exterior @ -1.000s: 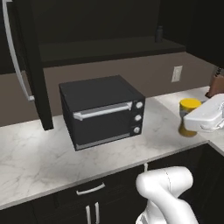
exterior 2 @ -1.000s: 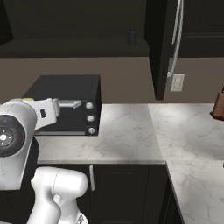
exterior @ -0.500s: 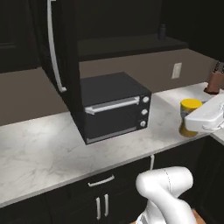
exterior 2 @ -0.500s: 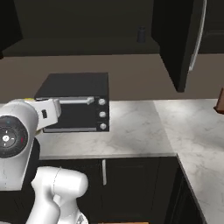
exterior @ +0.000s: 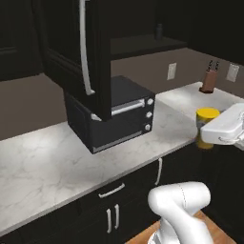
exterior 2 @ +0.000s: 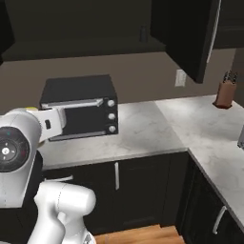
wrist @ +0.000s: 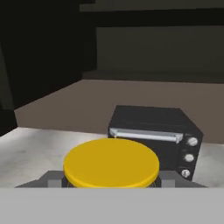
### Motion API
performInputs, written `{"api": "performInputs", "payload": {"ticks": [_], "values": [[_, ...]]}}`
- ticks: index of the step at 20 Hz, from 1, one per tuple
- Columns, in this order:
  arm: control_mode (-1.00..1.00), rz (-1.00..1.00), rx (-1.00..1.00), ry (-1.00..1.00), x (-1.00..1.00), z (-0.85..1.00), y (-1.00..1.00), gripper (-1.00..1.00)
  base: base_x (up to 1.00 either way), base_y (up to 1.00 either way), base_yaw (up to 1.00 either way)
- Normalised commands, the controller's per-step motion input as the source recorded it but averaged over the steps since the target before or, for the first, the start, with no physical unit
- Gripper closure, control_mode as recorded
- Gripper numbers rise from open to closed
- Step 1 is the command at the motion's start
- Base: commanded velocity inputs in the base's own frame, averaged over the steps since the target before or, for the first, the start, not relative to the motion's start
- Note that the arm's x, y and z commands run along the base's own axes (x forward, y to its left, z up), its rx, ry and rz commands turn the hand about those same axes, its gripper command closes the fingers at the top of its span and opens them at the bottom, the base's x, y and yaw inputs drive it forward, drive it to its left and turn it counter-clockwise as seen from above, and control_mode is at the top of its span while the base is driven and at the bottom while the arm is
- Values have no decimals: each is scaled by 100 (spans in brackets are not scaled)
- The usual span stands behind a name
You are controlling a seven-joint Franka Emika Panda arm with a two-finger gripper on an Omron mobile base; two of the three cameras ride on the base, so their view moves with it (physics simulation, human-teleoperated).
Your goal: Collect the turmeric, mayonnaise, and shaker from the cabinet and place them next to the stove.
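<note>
My gripper is shut on the turmeric, a small orange-yellow jar whose yellow lid sits between the dark fingers. In the left base view the turmeric hangs at the right, above the counter's front edge, with the white hand beside it. The shaker, slim and dark grey, stands on the shelf of the open cabinet; the right base view also shows the shaker there. The cabinet door stands swung open. The mayonnaise and the stove are out of view.
A black toaster oven sits on the marble counter under the cabinet. A knife block stands at the back right corner beside a wall outlet. The counter turns along the right wall.
The whole picture has shifted in both base views, so the base has moved. The turmeric stays in the gripper's hold at the same spot relative to the arm.
</note>
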Motion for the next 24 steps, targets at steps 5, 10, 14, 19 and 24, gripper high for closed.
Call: {"api": "performInputs", "payload": {"ticks": [5, 10, 14, 19, 24], "values": [[100, 0, 0, 0, 0, 0, 0, 100, -53, 1, -41], [100, 0, 0, 0, 0, 0, 0, 100, -53, -1, -42], [100, 0, 0, 0, 0, 0, 0, 100, -50, -21, -44], [100, 0, 0, 0, 0, 0, 0, 100, -41, -50, -41], [100, 0, 0, 0, 0, 0, 0, 100, -23, -77, -34]]}}
